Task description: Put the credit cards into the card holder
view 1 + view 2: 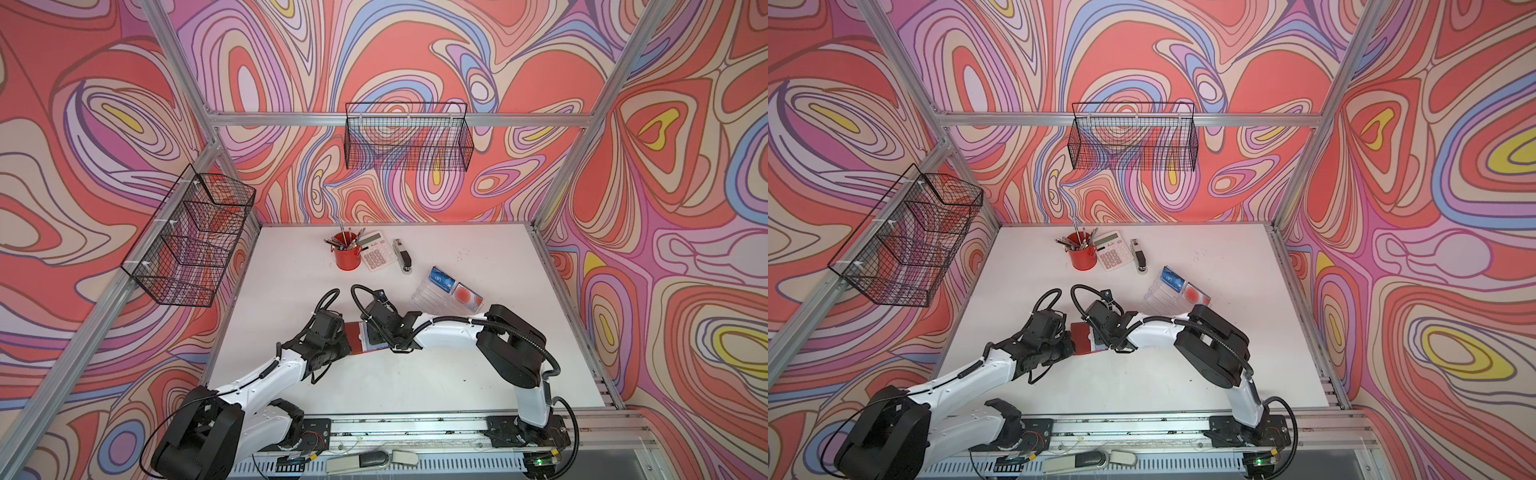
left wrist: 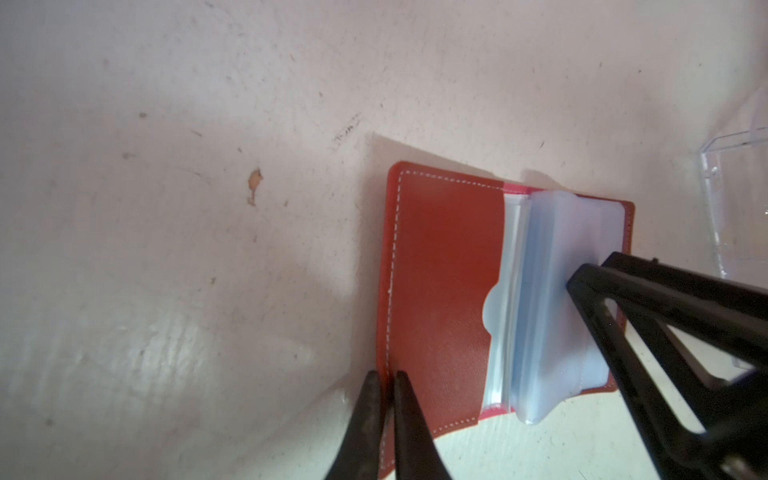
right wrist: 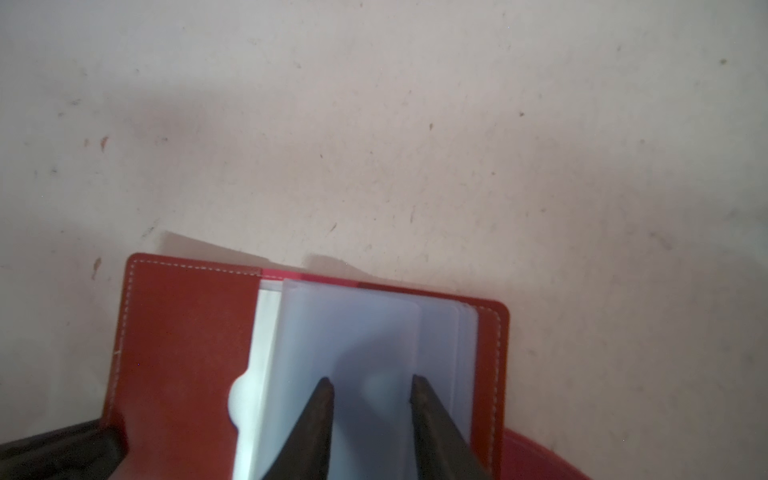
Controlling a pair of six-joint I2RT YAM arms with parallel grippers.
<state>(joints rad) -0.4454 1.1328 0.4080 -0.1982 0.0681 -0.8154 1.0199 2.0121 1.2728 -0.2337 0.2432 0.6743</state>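
The card holder [image 2: 440, 291] is a red wallet lying open on the white table, its clear sleeves [image 3: 353, 332] fanned up. My left gripper [image 2: 386, 376] is shut on the stitched edge of its left cover. My right gripper [image 3: 371, 384] is open, its two fingers spread over the sleeves with the tips touching the top one. In both top views the holder [image 1: 358, 337] [image 1: 1081, 338] sits between the two wrists. Two credit cards, a blue card [image 1: 441, 277] and a pale card with a red circle [image 1: 464, 295], lie in a clear tray to the right.
The clear acrylic tray [image 1: 428, 300] stands just beyond the right forearm. At the back of the table are a red pen cup [image 1: 347, 253], a calculator [image 1: 376, 251] and a stapler [image 1: 403, 255]. Wire baskets [image 1: 409, 137] hang on the walls.
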